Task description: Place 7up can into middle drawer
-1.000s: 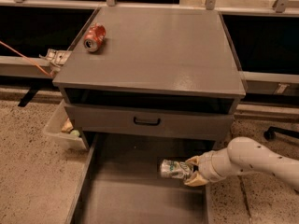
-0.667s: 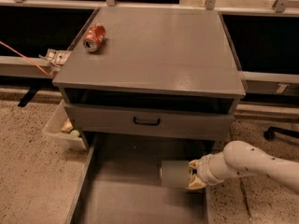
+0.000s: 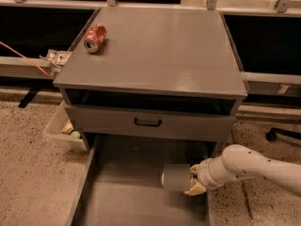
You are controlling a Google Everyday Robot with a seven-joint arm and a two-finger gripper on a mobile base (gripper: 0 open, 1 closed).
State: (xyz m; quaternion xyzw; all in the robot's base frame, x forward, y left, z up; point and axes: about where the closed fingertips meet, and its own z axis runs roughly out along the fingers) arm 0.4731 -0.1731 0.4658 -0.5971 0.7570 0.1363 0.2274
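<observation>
The 7up can (image 3: 175, 177), a small silver can seen from its plain side, lies sideways just above the floor of the middle drawer (image 3: 127, 197), the wide grey tray pulled out at the bottom. My gripper (image 3: 194, 179) reaches in from the right on a white arm and is opening at the can's right end, near the drawer's right wall.
A red soda can (image 3: 95, 37) lies on the cabinet top (image 3: 160, 46) at the back left. A grey drawer front with a black handle (image 3: 147, 122) sits above the open drawer. A white bin (image 3: 63, 128) stands on the floor at the left.
The arm has turned the can so its plain side faces the camera and has lowered it slightly toward the drawer floor.
</observation>
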